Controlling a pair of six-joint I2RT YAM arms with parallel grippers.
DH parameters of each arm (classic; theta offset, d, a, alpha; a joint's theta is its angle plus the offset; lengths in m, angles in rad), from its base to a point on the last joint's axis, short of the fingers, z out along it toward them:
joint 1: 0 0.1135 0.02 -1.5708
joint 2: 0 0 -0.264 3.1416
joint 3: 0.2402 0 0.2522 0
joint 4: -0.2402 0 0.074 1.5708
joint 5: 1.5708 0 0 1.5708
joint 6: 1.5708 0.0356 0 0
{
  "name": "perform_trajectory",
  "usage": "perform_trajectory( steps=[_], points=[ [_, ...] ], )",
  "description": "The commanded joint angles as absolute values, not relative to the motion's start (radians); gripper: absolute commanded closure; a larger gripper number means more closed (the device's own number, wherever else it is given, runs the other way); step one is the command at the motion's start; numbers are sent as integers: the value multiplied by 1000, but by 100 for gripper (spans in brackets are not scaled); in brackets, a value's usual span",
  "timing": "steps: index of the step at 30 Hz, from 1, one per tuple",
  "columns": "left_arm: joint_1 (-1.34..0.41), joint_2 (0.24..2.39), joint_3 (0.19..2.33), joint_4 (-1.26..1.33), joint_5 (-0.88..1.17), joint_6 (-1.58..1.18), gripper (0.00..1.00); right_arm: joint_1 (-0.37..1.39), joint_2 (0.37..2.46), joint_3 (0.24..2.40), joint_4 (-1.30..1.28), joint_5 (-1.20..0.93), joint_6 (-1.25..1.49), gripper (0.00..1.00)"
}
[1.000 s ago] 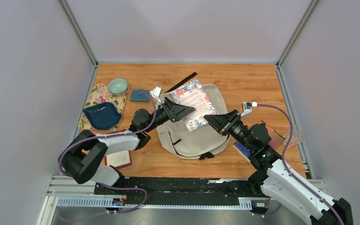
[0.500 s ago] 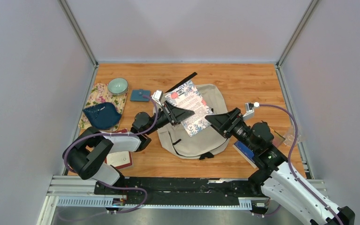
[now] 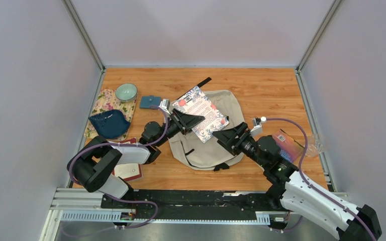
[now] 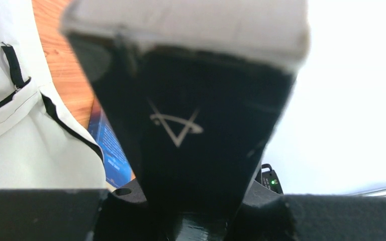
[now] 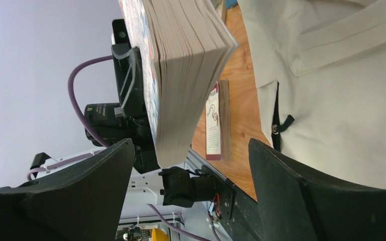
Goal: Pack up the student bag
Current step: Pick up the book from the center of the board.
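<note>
The student bag (image 3: 208, 145), cream fabric with black zippers, lies flat in the middle of the table. It also fills the right side of the right wrist view as pale cloth (image 5: 342, 90). Above its left half hangs a thick book with a floral cover (image 3: 199, 111), tilted, with my left gripper (image 3: 186, 120) shut on its near left edge. In the left wrist view the book's black spine (image 4: 173, 125) hides most of the scene, with the book's page edge (image 4: 181, 22) at its tip. My right gripper (image 3: 227, 138) stands open just off the book's page block (image 5: 186, 75), its fingers wide apart.
A dark blue leaf-shaped dish (image 3: 109, 124) and a green bowl (image 3: 126, 92) sit on a floral mat (image 3: 102, 103) at the left. A small blue pouch (image 3: 150, 102) lies beside them. A red-bordered booklet (image 3: 129, 170) lies near the left arm's base; a colourful book (image 3: 287, 143) lies right.
My right gripper has opened, let go of the floral book and drawn back toward the near side. My left gripper has shut on the book and shifted it slightly left.
</note>
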State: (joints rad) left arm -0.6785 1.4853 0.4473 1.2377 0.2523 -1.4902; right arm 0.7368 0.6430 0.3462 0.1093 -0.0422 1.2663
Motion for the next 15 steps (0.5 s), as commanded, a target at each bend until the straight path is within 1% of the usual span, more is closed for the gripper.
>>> perform_trajectory(
  steps=[1, 8, 10, 11, 12, 13, 14, 15],
  points=[
    [-680, 1462, 479, 1548, 236, -1522, 100, 741, 690, 347, 331, -3, 1289, 13],
    [-706, 1462, 469, 1549, 235, -1520, 100, 741, 833, 391, 468, -11, 1298, 14],
    [-718, 1463, 471, 1549, 232, -1519, 100, 739, 868, 402, 501, -5, 1296, 18],
    [-722, 1465, 472, 1549, 232, -1520, 100, 739, 876, 402, 518, -2, 1295, 22],
    [-724, 1465, 469, 1549, 232, -1523, 100, 741, 880, 402, 540, -2, 1295, 35],
    [-724, 1465, 465, 1551, 232, -1525, 100, 739, 877, 400, 540, -2, 1292, 40],
    [-726, 1465, 462, 1552, 232, -1526, 100, 741, 873, 400, 538, 43, 1289, 45],
    [-724, 1460, 460, 1551, 232, -1526, 100, 741, 867, 397, 535, 54, 1287, 56]
  ],
)
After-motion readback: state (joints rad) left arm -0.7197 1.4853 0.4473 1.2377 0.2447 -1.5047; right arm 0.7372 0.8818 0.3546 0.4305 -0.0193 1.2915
